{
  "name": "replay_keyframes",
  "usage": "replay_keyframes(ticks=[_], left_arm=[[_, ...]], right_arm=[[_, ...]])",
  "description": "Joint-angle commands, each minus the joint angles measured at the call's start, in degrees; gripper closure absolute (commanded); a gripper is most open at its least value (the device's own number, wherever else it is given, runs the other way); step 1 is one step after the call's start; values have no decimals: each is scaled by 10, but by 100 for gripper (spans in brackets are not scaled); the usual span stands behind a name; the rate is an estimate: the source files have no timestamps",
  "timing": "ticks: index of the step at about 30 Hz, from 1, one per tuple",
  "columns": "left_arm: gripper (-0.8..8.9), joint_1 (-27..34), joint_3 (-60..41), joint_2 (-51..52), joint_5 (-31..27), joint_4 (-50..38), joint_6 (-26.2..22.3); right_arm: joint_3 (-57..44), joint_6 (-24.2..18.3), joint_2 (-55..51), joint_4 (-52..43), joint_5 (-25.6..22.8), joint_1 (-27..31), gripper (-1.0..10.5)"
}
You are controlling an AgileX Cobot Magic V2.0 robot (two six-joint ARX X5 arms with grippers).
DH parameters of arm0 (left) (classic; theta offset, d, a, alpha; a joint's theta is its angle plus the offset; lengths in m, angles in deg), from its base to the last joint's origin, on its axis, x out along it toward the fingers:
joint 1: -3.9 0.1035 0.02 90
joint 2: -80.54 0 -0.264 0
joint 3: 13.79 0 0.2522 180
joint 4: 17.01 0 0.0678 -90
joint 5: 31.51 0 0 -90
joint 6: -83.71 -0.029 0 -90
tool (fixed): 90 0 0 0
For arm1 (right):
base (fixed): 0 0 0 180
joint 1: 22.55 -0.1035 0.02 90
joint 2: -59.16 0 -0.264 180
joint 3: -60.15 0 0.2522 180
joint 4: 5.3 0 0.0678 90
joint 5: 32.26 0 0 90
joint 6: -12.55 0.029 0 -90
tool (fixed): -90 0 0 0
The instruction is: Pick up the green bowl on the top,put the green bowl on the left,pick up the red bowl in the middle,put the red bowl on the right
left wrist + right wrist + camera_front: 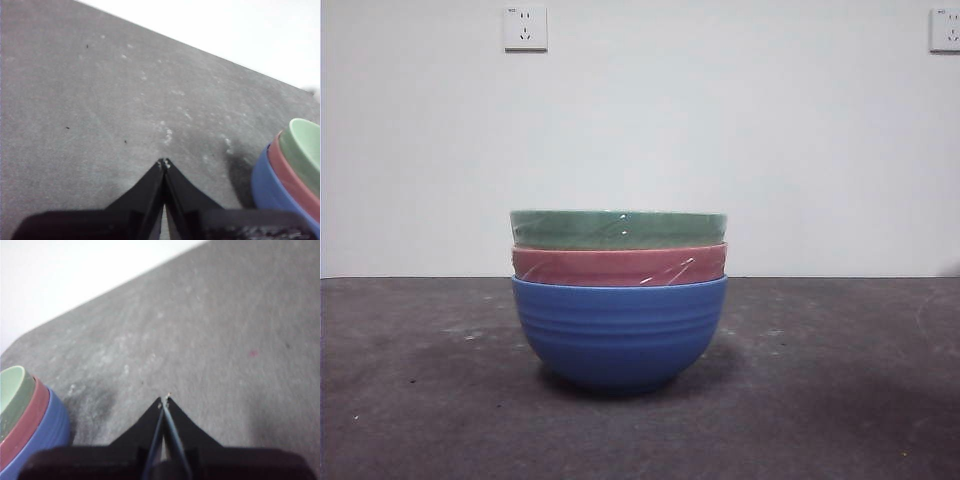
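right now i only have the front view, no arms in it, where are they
Observer: Both wait above the table, one on each side of the bowl stack. Left gripper has its fingers shut, holding nothing.
Operator: and the right one
Observer: Right gripper is shut too, holding nothing.
Operator: anything inside the green bowl
Observer: The wrist views show only a strip of the green bowl inside, pale and bare; the rest is cut off. It sits nested in the red bowl, untouched.
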Motion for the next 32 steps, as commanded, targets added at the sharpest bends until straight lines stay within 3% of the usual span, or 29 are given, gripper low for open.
replay_keyframes(ticks=[1,10,20,25,27,30,32], left_arm=[[820,2,37,-26,-1,5,13],[820,2,177,-198,21,17,3],[819,0,342,-402,163,75,-78],[811,-10,398,-459,181,137,-131],[743,-18,412,-472,178,149,-138],[513,-32,421,-483,174,148,-135],[499,-42,423,-487,174,144,-124]], right_arm=[[37,27,24,7,-1,0,958],[184,23,154,31,3,0,958],[374,-111,346,122,38,0,940],[430,-164,410,162,89,0,904],[443,-167,428,170,98,0,775],[450,-167,445,177,105,-1,672],[451,-166,450,179,108,-2,662]])
